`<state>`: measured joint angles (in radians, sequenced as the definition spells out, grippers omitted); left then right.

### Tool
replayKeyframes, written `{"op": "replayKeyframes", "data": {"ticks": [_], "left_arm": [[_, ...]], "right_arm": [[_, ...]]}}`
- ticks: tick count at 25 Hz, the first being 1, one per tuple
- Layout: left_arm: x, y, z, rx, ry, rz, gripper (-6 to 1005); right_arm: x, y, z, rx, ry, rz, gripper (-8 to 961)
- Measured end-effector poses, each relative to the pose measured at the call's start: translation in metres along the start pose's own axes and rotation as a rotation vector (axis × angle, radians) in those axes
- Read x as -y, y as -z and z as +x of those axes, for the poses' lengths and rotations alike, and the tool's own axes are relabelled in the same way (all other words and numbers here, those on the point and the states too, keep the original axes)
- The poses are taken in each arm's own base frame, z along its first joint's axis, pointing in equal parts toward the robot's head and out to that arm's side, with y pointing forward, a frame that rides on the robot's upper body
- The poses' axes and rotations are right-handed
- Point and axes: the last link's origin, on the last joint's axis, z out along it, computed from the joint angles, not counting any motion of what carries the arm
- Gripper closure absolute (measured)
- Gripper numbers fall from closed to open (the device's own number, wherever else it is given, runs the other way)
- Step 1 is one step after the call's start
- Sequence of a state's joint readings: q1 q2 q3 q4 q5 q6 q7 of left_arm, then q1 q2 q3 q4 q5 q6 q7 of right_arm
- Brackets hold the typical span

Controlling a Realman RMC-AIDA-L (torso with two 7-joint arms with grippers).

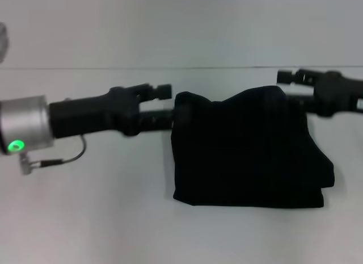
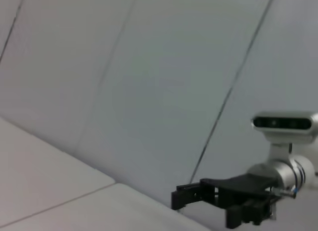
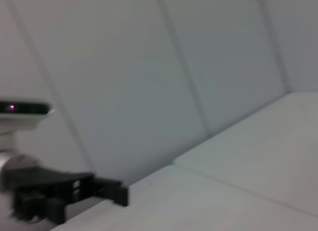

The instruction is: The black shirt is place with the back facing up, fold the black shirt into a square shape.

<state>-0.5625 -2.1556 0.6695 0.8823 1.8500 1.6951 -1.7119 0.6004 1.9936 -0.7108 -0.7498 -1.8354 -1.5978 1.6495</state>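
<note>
- The black shirt lay flat as a doubled-up bundle on the middle of the white table, its lower edge toward the table's near side
- The left gripper reached in from the left near the shirt's upper left corner; the cloth peaked there, but the gripper was open, not clenched on that corner
- The right gripper was open near the upper right corner in the same way, and the fabric's top edge dipped slightly between the two, the cloth resting on the table
- In the left wrist view only the right gripper showed, far off; the right wrist view showed the left gripper likewise, with no shirt visible
- The fold seemed partway done, the bundle already lying flat as a rough square
</note>
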Motion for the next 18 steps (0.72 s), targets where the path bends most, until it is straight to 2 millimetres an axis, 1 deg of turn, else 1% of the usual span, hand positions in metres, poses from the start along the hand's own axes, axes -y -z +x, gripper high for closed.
{"op": "replayKeyframes", "data": {"ticks": [3,6,8,9,10,14,18], "left_arm": [[-0.005,0.013,-0.01,0.031,-0.051,-0.004,132],[-0.006,0.02,-0.021,0.099,-0.09,-0.004,138],[-0.006,0.023,-0.026,0.156,-0.106,-0.002,140],[-0.006,0.023,-0.026,0.156,-0.106,-0.002,140],[-0.006,0.024,-0.03,0.206,-0.109,-0.006,140],[-0.007,0.024,-0.031,0.215,-0.108,-0.015,139],[-0.01,0.024,-0.031,0.217,-0.108,-0.035,140]], "right_arm": [[-0.01,0.003,0.008,-0.025,0.011,-0.054,92],[-0.016,0.004,0.017,-0.074,0.012,-0.078,58],[-0.017,0.002,0.025,-0.118,0.013,-0.087,65],[-0.018,0.001,0.028,-0.141,0.014,-0.09,68],[-0.019,-0.001,0.031,-0.159,0.016,-0.095,69],[-0.021,-0.007,0.038,-0.21,0.018,-0.106,71],[-0.023,-0.009,0.039,-0.22,0.013,-0.118,73]]}}
